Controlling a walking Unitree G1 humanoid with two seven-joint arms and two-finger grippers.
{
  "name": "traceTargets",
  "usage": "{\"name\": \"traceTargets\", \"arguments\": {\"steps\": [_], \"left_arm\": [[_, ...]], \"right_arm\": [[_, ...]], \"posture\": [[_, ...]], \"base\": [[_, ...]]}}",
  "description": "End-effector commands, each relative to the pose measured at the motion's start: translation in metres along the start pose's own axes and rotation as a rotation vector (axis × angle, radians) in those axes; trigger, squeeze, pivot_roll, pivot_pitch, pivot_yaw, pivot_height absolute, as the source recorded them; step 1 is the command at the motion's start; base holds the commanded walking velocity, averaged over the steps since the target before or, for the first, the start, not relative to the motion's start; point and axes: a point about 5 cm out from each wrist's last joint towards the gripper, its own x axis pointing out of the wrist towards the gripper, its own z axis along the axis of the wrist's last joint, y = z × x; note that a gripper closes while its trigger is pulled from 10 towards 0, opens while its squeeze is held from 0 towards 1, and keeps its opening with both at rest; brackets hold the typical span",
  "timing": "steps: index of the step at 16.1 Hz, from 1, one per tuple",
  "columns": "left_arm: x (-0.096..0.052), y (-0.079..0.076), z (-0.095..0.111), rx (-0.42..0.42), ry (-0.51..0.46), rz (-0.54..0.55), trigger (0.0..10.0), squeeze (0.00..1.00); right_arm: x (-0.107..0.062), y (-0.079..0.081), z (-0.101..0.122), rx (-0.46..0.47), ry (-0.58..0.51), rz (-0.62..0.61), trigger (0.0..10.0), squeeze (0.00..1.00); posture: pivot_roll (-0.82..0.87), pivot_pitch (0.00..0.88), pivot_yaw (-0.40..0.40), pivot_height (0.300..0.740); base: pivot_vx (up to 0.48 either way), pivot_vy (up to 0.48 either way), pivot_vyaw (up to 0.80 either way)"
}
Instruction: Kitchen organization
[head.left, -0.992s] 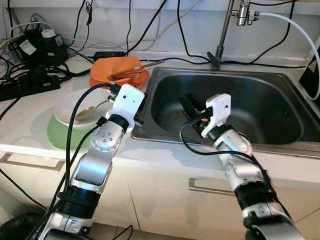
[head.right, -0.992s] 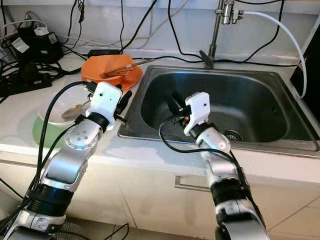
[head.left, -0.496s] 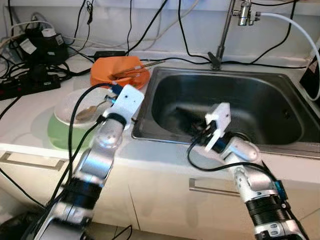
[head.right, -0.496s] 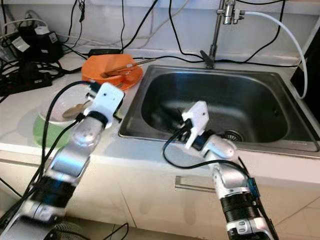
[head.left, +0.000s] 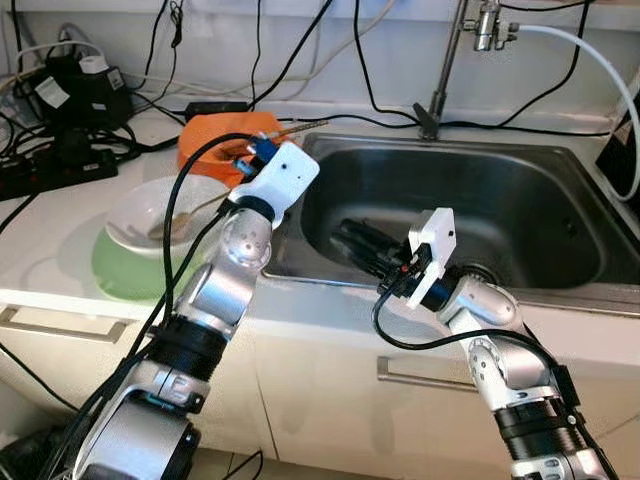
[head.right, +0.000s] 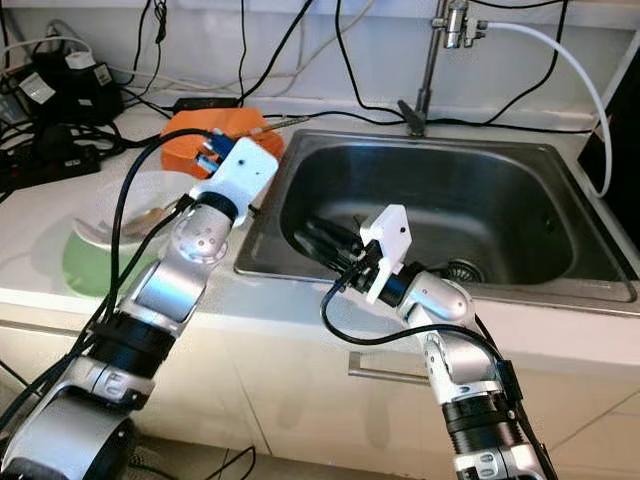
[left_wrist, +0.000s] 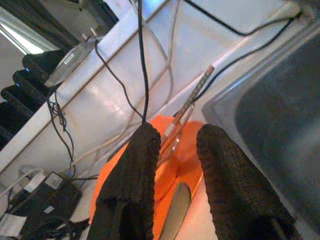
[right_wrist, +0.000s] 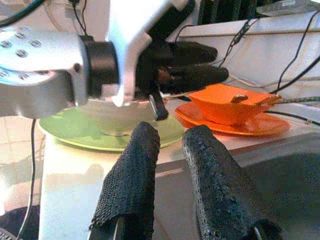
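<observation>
An orange bowl (head.left: 215, 140) sits on an orange plate (right_wrist: 250, 125) beside the sink, with chopsticks (head.left: 295, 130) lying across it. Nearer me, a white bowl (head.left: 150, 205) holding a spoon (head.left: 175, 222) rests on a green plate (head.left: 115, 270). My left gripper (left_wrist: 175, 132) hovers just above the orange bowl's near side, open, with nothing between its fingers. My right gripper (head.left: 347, 238) hovers above the steel sink (head.left: 500, 170), pointing left toward the counter; its fingers stand slightly apart and hold nothing.
A faucet (head.left: 445, 60) rises behind the sink with a white hose to the right. Black cables, a power strip (head.left: 40, 170) and adapters crowd the back left of the counter. A dark object (head.left: 625, 150) stands at the sink's right edge.
My left gripper rose from beside the white bowl and moved forward over the orange bowl. My right gripper moved level over the sink and swung to point left.
</observation>
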Motion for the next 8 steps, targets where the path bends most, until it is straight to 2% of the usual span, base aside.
{"name": "traceTargets", "arguments": {"steps": [1, 8], "left_arm": [[0.003, 0.003, -0.002, 0.049, 0.022, 0.02, 10.0, 0.0], [0.005, 0.003, -0.022, 0.071, 0.132, 0.016, 10.0, 0.0]], "right_arm": [[0.0, 0.003, 0.003, 0.0, -0.005, 0.028, 10.0, 0.0], [0.0, 0.006, 0.001, 0.005, 0.008, 0.046, 10.0, 0.0]], "posture": [[0.07, 0.012, 0.028, 0.74], [0.06, 0.0, 0.027, 0.74]], "base": [[0.0, 0.0, 0.0], [0.0, 0.0, 0.0]]}}
